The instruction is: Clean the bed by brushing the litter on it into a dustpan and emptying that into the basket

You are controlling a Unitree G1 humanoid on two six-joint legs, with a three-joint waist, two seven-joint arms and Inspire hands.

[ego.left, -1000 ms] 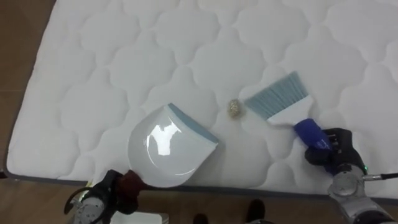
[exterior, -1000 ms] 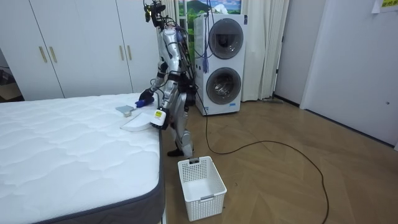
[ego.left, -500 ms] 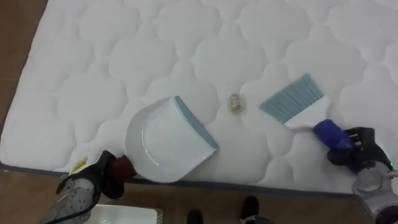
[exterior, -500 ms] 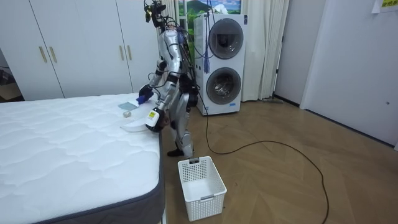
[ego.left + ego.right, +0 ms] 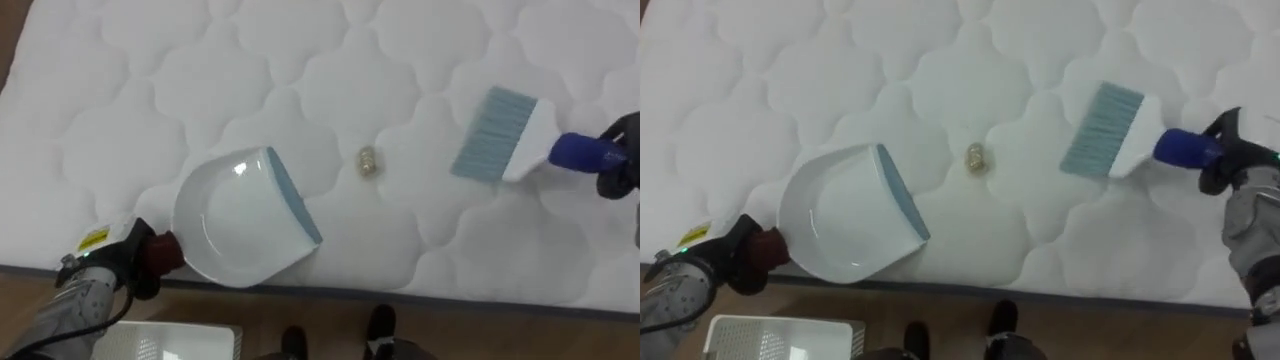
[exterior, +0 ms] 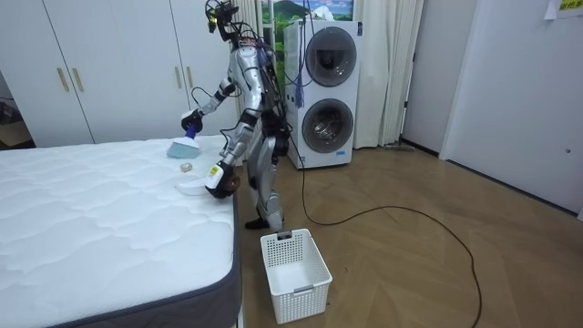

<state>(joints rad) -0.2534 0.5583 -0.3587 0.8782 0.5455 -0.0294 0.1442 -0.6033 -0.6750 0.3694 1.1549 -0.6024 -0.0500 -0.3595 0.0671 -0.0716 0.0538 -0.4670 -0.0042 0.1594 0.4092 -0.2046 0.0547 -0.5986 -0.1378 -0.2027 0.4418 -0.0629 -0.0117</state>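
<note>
A small tan scrap (image 5: 368, 162) (image 5: 977, 157) (image 6: 186, 168) lies on the white quilted mattress (image 5: 300, 70) (image 5: 770, 90) (image 6: 91, 219). A white dustpan (image 5: 238, 218) (image 5: 844, 213) (image 6: 190, 187) with a blue-grey lip rests near the mattress's front edge, left of the scrap. My left hand (image 5: 128, 258) (image 5: 728, 259) is shut on its dark red handle. To the right of the scrap, a brush (image 5: 505, 134) (image 5: 1115, 130) (image 6: 179, 147) with pale blue bristles and a blue handle hangs raised, my right hand (image 5: 622, 160) (image 5: 1230, 158) shut on the handle.
A white slatted basket (image 6: 294, 273) (image 5: 170, 343) (image 5: 780, 340) stands on the wooden floor (image 6: 410, 264) by the bed's edge, below my left hand. In the room view, stacked washing machines (image 6: 328, 91) and white wardrobes (image 6: 118, 64) stand behind the bed.
My right hand has lifted the brush up and away to the right of the scrap. The dustpan has shifted left along the front edge, and the eye views have shifted.
</note>
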